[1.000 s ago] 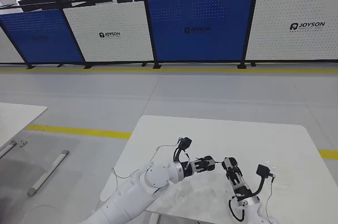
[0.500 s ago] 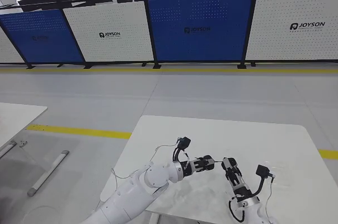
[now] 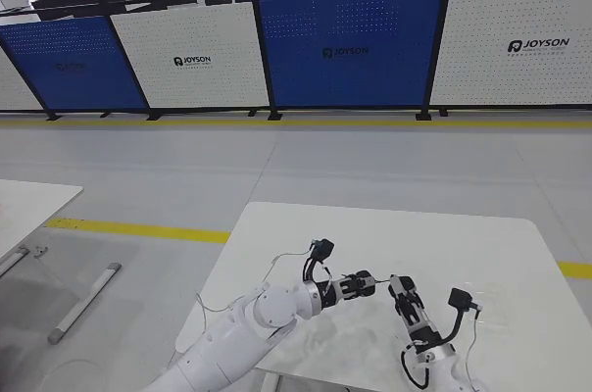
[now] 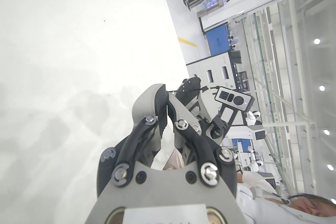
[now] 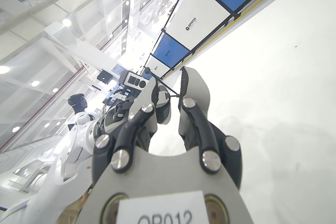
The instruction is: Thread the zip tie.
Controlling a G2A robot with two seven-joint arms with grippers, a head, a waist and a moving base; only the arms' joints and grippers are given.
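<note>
**Zip tie threading: two end effectors nose to nose, tie strung between them**

Starting on the left: the left end effector (image 3: 362, 285) sits well above the near part of the white tabletop (image 3: 423, 235), pointing across toward the other arm. In its own wrist view the fingers are pinched together with basically no gap, clamped on one end of a thin black zip tie (image 5: 168, 87). My guess is this side is the anchor. It holds the strap stiff and level so the free end has something to aim from.

In the middle, the zip tie bridges the little space between the two arms, up off the tabletop. It's super thin, so from the top view you can barely make it out.

On the right, the right end effector (image 5: 168, 75) faces the left one, just beside it, tips nearly meeting. Its fingers stand clearly apart, and the tie crosses that gap at a slant, with a small dark bit of it touching the inner pad of one finger. I can't tell whether that bit is the tie's head or just the strap end. It doesn't look clamped on anything.

I'd judge the threading as not done yet, since I can't see a closed loop. The next move probably needs the right side to close on the tie without knocking it out of line. A strap this floppy could easily bend away.
</note>
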